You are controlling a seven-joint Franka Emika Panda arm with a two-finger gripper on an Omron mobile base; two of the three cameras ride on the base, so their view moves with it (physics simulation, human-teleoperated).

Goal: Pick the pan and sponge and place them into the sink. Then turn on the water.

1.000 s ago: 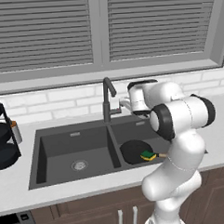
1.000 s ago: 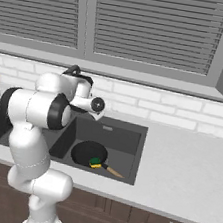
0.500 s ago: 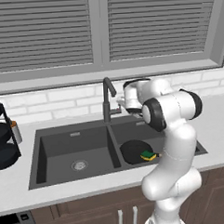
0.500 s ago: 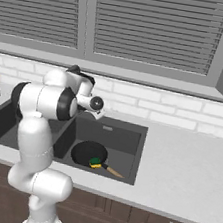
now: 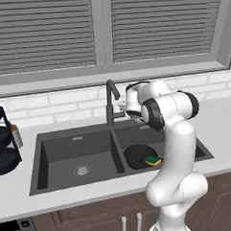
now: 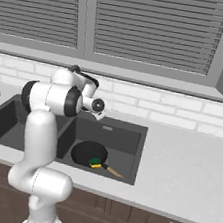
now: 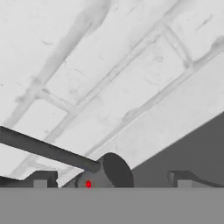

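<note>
Open hand (image 7: 109, 178) at the faucet (image 5: 110, 101) before a white brick wall (image 5: 50, 106).

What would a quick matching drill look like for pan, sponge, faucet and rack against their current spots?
Things:
1. pan
2. sponge
3. faucet
4. rack

Places:
A. on the counter, far left of the sink
B. lying in the sink's right basin
C. behind the divider between the basins
D. resting on the pan

Pairs: 1-B, 2-D, 3-C, 4-A

sponge (image 5: 152, 160) on pan (image 5: 138, 155) in sink's (image 5: 43, 162) right basin, faucet (image 5: 110, 99) behind
</note>
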